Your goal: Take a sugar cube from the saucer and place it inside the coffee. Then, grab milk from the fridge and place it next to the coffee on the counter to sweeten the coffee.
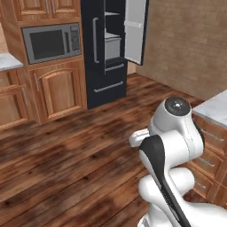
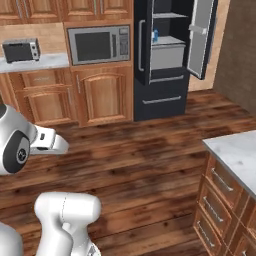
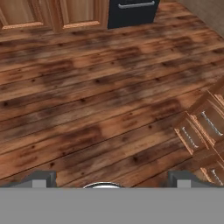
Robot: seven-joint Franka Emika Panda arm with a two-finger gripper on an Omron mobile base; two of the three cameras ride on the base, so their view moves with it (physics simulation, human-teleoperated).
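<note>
The tall black fridge stands at the far side of the room with its right-hand door swung open, grey shelves and a pale drawer showing inside. On an upper shelf, tucked against the left inner wall, sits the small blue gable-top milk carton, too small from here to read its label or band. To the left of the fridge is a built-in steel microwave set in brown wooden cabinets, and further left a small toaster oven on a pale worktop.

The white arm is folded up over the dark plank floor, well apart from the fridge. The two-finger gripper points down at the boards; its two dark tips stand far apart at either side of the hand view, so it is wide and holds nothing. Near right is a corner of the white-grey veined marble counter over wooden drawers.

By my reckoning the milk step is in hand and the base has ground to cover yet. The carton should be light and fairly stiff, though cardboard walls dent if squeezed hard and the smooth faces may slip. I would take it across the two flat sides of the body, below the sloped top, coming in level so as not to knock it over
</note>
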